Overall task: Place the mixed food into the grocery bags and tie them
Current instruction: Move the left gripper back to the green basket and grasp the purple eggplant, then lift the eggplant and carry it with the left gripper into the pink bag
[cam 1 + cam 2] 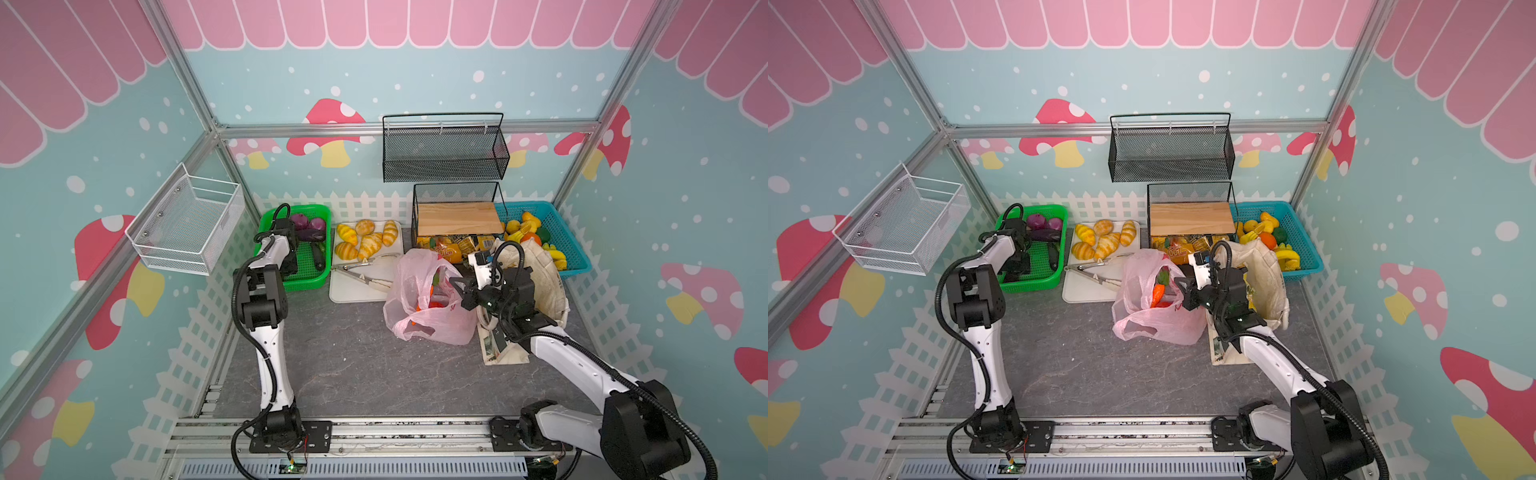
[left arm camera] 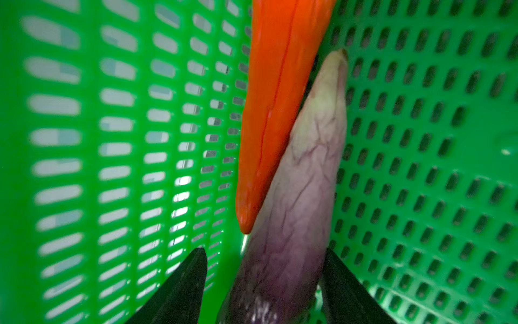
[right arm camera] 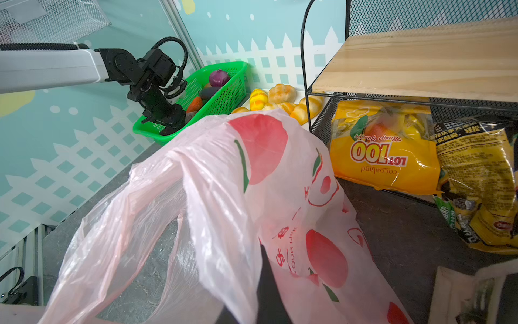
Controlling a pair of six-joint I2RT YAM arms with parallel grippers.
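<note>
The pink bag (image 1: 1158, 322) stands mid-table, an orange carrot (image 1: 1158, 294) inside it — the right gripper (image 1: 1180, 284) pinches its right rim; the left gripper (image 1: 1020, 266) is inside the green basket (image 1: 1030, 286), far left.

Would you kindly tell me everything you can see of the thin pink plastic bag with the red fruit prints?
The thin translucent pink plastic bag, printed with red fruits and red lettering, sits crumpled on the grey tabletop, in front of the black wire shelf and beside the cream canvas tote. Its mouth gapes upward; an orange toy carrot and something green show inside. One handle loop lies slack toward the front. The right gripper is shut on its rim, holding that side up.
</note>
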